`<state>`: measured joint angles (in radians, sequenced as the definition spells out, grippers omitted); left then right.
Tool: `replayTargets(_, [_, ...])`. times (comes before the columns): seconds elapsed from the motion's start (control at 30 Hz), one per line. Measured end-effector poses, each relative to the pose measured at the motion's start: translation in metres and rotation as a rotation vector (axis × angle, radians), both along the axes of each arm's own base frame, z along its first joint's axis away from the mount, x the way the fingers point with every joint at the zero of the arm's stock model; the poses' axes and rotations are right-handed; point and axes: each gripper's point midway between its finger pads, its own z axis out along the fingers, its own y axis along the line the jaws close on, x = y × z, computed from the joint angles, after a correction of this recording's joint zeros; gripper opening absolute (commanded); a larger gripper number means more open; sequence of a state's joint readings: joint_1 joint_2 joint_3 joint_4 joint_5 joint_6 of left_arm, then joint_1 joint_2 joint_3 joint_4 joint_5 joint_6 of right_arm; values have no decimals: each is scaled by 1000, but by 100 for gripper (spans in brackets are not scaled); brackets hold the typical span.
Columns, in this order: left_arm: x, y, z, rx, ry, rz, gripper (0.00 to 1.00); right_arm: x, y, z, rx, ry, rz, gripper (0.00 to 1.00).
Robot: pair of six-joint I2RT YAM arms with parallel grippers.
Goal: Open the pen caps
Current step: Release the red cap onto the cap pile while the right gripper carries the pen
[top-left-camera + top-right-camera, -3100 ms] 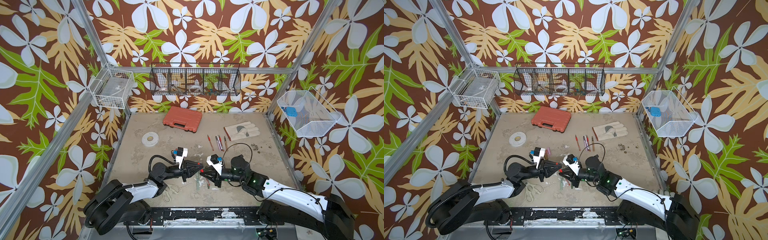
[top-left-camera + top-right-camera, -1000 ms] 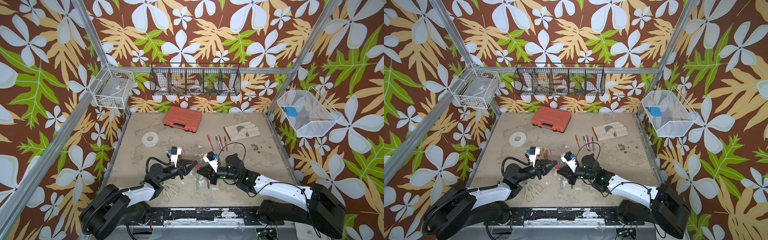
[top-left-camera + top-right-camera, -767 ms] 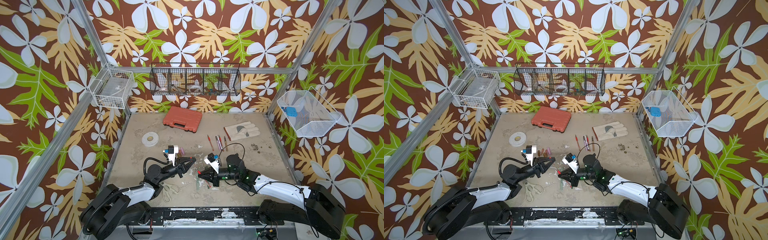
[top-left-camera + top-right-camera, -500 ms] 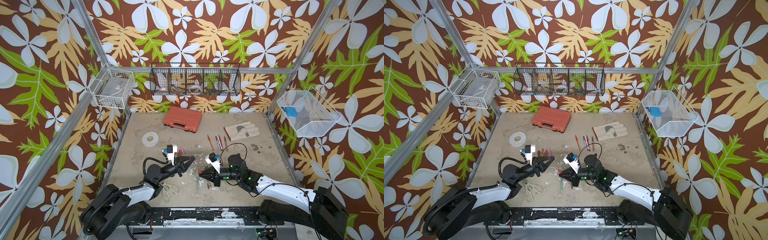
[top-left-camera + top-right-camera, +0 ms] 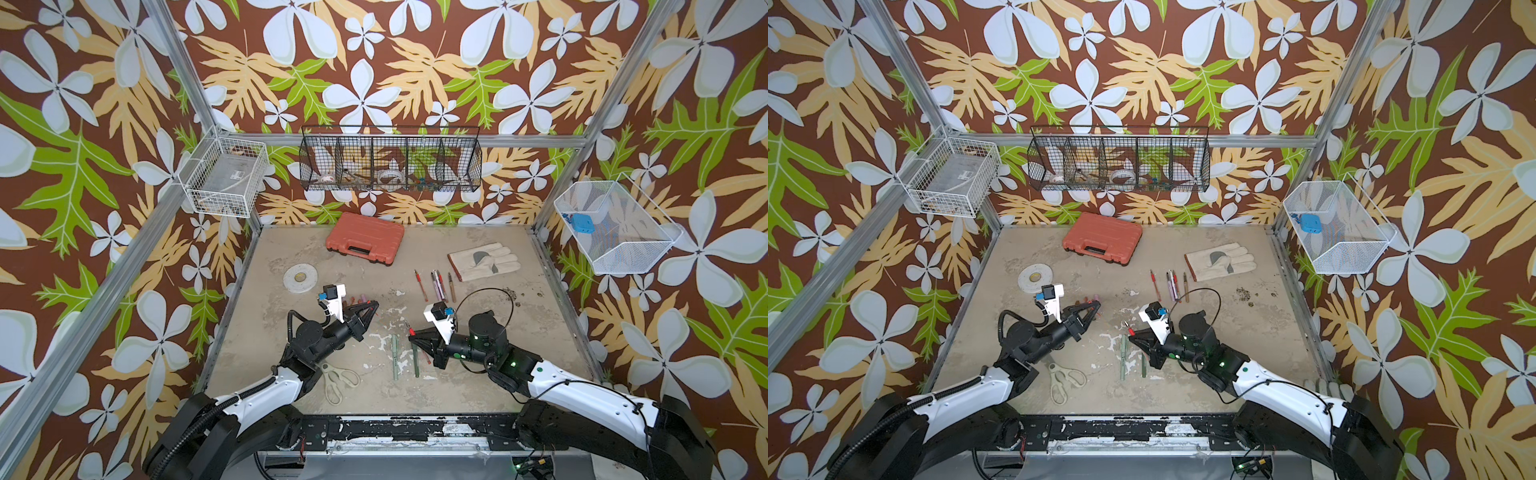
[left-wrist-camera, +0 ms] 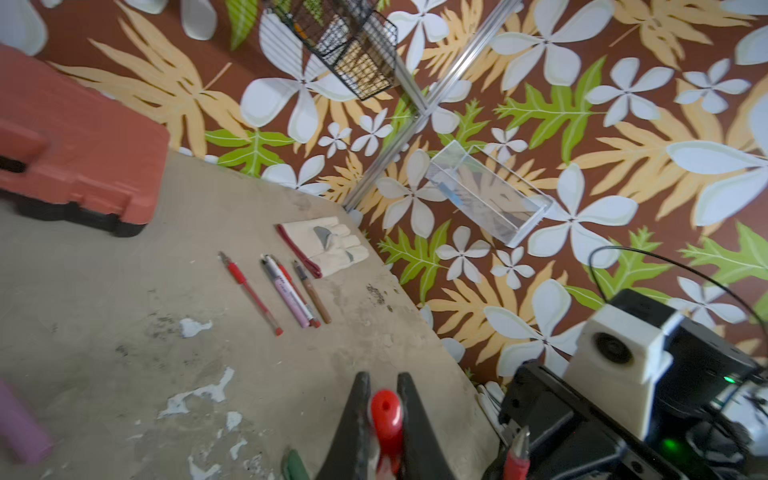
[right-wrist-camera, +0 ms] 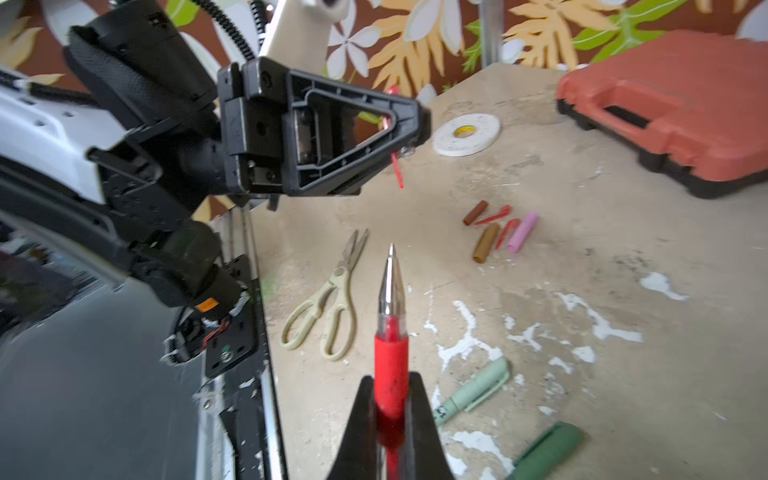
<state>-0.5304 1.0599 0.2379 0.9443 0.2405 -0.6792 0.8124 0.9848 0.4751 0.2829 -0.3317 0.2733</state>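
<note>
My left arm (image 5: 266,384) and right arm (image 5: 582,390) are white shells over black joints, black cables (image 5: 289,324) looping by white camera blocks (image 5: 336,296). Left gripper (image 5: 375,304) and right gripper (image 5: 411,336): black triangular frames.

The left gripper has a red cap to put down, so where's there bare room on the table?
Bare: the stretch between the loose caps and the row of pens, the left side in front of the tape roll, and the right side in front of the glove. Crowded: the front middle, with two green pens and scissors.
</note>
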Motion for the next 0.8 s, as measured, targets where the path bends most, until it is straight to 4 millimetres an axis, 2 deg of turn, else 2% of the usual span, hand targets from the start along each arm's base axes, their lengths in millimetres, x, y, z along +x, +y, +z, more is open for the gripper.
replayTargets(0.2, [26, 11, -35, 104, 155, 133, 0, 29, -28, -6, -57, -11, -235, 0])
replayTargets(0.4, [45, 9, -72, 226, 276, 174, 0, 46, -49, -13, -114, -11, -388, 0])
replayTargets(0.6, [64, -2, -109, 352, 362, 158, 0, 55, -57, -23, -167, 8, -458, 0])
replayTargets(0.8, [76, -7, -135, 448, 410, 151, 0, 59, -62, -27, -185, 15, -496, 0])
